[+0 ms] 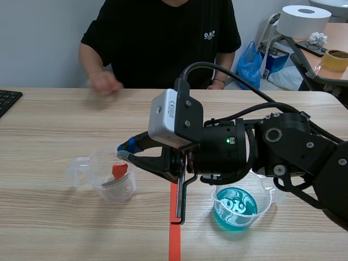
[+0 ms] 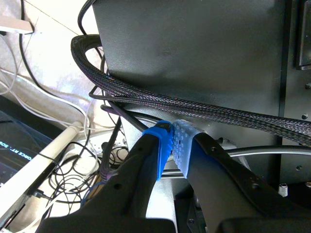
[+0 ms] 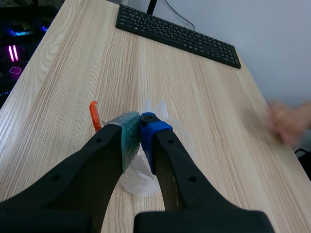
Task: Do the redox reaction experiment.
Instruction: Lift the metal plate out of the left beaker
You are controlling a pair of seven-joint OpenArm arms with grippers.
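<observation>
At the near edge, one orange-red tape line (image 1: 174, 239) runs along the middle of the pale wooden table (image 1: 54, 136). There are two clear plastic beakers. The one holding blue liquid (image 1: 263, 202) stands right of the line, under the right arm. The other clear plastic beaker (image 1: 128, 187) (image 3: 138, 187) stands left of the line, and one small orange-red piece (image 1: 119, 170) (image 3: 95, 115) shows at its rim.

The right arm comes in from the right and reaches past the middle. One thin black bent bar (image 1: 181, 201) hangs from its wrist down to the tape line. The right gripper (image 1: 124, 152) (image 3: 141, 127) hangs just above the left beaker with its two pads closed together at the tips. Whether something thin is pinched there cannot be told. The orange-red piece sits just beside one finger.

The left gripper (image 2: 173, 138) shows only in its own wrist view. Its two pads are pressed flat against each other on nothing, facing one black panel (image 2: 194, 43) and a black braided cable (image 2: 194, 104).

Farther off, one black keyboard (image 1: 6, 100) (image 3: 180, 35) lies at the far left. One person in a black shirt (image 1: 163, 38) sits across the table, with a blurred hand (image 1: 104, 82) (image 3: 286, 124) over the far edge. At the far right are one white paper roll (image 1: 303, 20), one tan tape roll (image 1: 334, 58) and one blue plastic bag (image 1: 250, 64).
</observation>
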